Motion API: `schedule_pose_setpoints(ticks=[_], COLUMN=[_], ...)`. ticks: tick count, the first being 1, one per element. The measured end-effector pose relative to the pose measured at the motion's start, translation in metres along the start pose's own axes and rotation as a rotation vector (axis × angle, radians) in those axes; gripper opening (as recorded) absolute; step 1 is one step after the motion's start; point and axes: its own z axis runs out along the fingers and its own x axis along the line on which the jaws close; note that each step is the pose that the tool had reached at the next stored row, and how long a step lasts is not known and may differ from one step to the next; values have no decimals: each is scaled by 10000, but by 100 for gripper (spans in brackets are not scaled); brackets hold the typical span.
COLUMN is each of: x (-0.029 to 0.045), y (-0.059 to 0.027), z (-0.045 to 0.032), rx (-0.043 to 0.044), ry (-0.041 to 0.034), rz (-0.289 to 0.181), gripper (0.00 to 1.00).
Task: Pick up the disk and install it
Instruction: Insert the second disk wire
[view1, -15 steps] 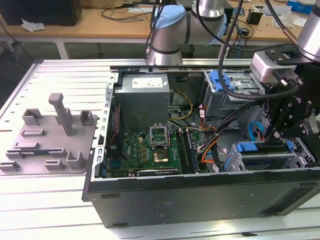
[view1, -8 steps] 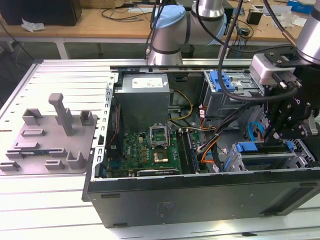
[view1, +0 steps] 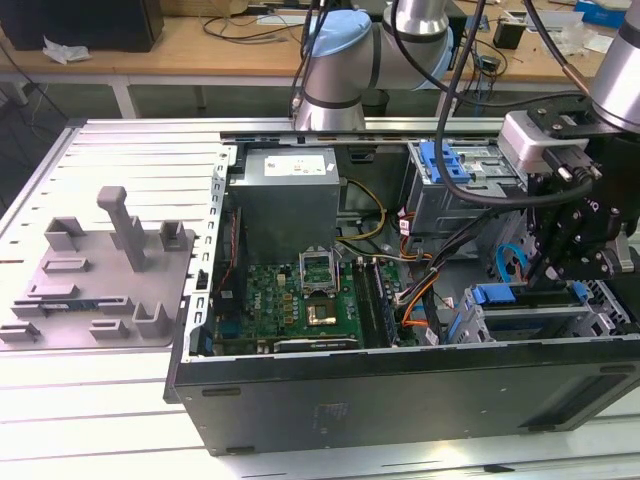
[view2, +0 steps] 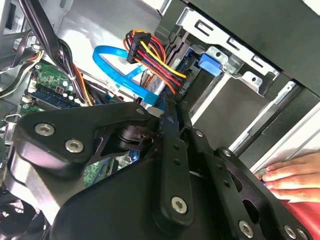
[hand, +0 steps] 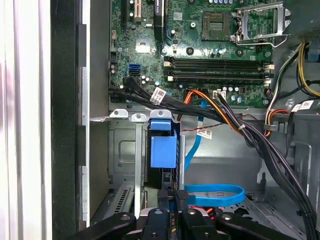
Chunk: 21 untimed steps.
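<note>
Lighting's pretty even and bright in the exterior view, soft shadows only inside the open black computer case (view1: 400, 395). In the second wrist view the black metal gripper linkage (view2: 150, 165) sits close and soft-focused, and a person's hand (view2: 292, 177) blurs slightly.

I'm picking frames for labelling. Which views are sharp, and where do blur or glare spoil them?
Exterior view: evenly lit, motherboard sharp, pale table washed out. Second wrist view: gripper linkage close and soft, cables sharp, hand blurred. First wrist view: board and blue bracket crisp, bright glare along the case edge.
</note>
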Motion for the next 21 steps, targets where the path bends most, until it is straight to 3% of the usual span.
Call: schedule_pose_setpoints(ticks=[10,13,14,18,21], x=[-1,0,0,1,0], y=[4,5,5,7,17], z=[36,20,16,-60,-169], rx=[9,8,8,7,7], ry=[-8,-1,-5,-2,34], rz=[-69,-73,-73,-73,-75], gripper=[18,30,30,30,30])
